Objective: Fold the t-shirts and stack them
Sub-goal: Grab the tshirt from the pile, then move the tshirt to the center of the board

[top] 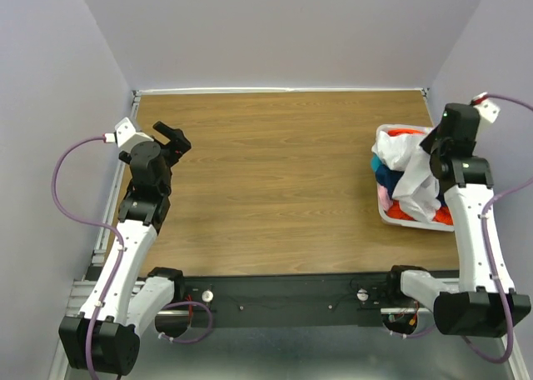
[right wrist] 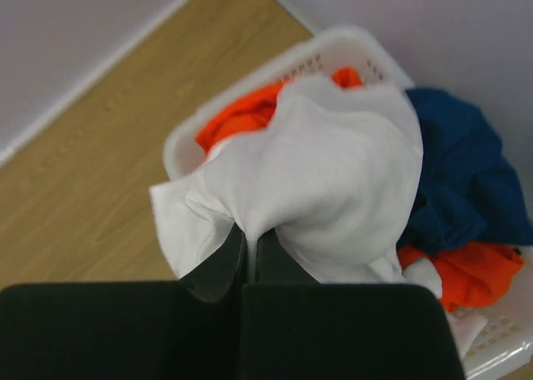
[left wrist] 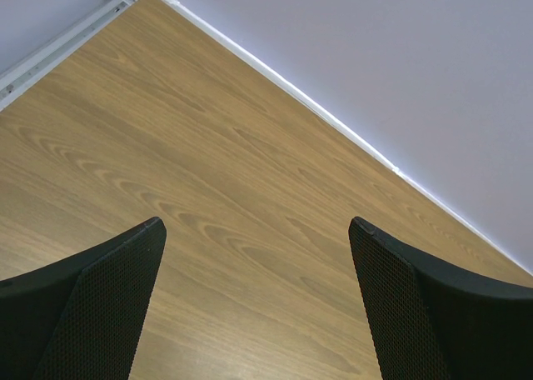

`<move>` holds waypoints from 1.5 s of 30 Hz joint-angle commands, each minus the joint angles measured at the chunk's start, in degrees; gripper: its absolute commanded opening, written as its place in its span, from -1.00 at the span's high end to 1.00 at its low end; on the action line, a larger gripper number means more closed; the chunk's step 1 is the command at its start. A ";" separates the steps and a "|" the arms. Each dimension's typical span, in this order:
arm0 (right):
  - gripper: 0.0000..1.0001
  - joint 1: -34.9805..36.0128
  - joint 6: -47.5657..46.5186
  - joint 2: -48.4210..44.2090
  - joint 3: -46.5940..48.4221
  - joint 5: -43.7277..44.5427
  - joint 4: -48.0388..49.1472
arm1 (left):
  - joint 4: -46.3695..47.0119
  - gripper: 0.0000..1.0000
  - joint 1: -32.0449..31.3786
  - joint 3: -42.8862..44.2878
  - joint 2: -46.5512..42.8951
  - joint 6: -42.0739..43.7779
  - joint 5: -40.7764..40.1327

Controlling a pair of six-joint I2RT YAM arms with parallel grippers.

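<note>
At the left edge, beside the side rail (left wrist: 58,42), the left pincer (left wrist: 258,226) is held above the counter (top: 275,172), its fingers spread wide and gripping nothing. A broad stretch of open wood is seen from there to the white bin (top: 385,133), which is set against the right edge. Over the bin, the right pincer (right wrist: 250,237) is clenched on a bunch of the white t-shirt (right wrist: 333,172), which is draped over the bin's contents. The orange t-shirt (right wrist: 241,117) and dark blue t-shirt (right wrist: 466,180) beneath it are shown best by the right wrist view; the pink t-shirt (top: 383,198) is seen best from above.
</note>
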 commanded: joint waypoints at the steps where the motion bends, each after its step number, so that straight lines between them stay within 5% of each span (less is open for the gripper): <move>1: 0.98 -0.01 -4.01 -2.60 11.04 2.82 0.46 | 1.94 -0.97 0.34 -1.55 -2.09 0.16 1.15; 9: 0.95 -0.01 -10.52 6.27 37.93 -5.17 0.46 | 2.11 -0.97 0.34 -1.55 -2.01 0.25 1.76; 19: 0.96 1.04 -8.78 23.66 60.19 -45.77 3.60 | 2.29 -0.97 0.34 -1.46 -1.83 0.07 3.51; 25: 0.96 18.51 -12.10 28.94 61.95 -43.42 5.64 | 2.82 -0.97 0.34 -1.82 -1.57 -0.89 4.31; 31: 0.94 25.83 -10.10 27.11 55.56 -39.57 13.27 | 1.42 -0.97 0.34 -2.52 -2.18 -3.70 7.21; 36: 0.58 25.92 -8.86 26.41 45.80 -30.86 13.91 | -1.48 -0.97 0.34 -4.18 -4.37 -6.95 6.69; 41: 0.09 25.83 -6.05 30.78 25.61 -26.55 14.26 | -3.59 -0.97 0.34 -9.10 -6.75 -9.33 7.91; 42: -0.06 25.83 -6.30 32.54 23.83 -26.54 14.17 | -4.12 -0.97 0.34 -9.89 -6.67 -9.42 8.26; 43: -0.52 25.83 -6.57 34.82 22.07 -24.97 14.08 | -4.56 -0.97 0.34 -11.29 -6.75 -9.59 9.14; 45: -0.88 25.83 -5.96 36.33 17.68 -21.90 13.91 | -6.05 -0.97 0.26 -12.45 -6.49 -9.60 9.85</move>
